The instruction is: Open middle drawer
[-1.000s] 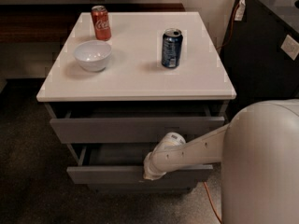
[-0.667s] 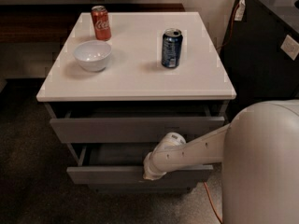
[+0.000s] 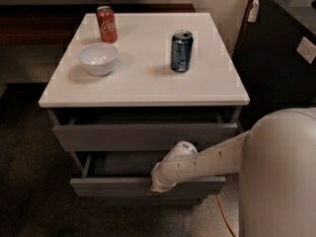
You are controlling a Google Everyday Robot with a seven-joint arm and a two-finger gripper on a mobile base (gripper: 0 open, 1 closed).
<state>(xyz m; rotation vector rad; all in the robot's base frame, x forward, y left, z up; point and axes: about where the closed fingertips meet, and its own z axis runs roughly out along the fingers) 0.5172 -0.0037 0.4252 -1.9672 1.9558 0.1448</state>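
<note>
Claw [image 3: 159, 184] seemingly on the front of the half-open middle drawer [image 3: 113, 186] — grip impossible to tell.

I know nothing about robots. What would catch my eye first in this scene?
First the big white arm reaching in from the lower right, its gripper at the top edge of the middle drawer, which is pulled out further than the drawer above it. Then the white top of the cabinet, where a red can stands at the back left, a white bowl in front of it and a blue can to the right.
</note>
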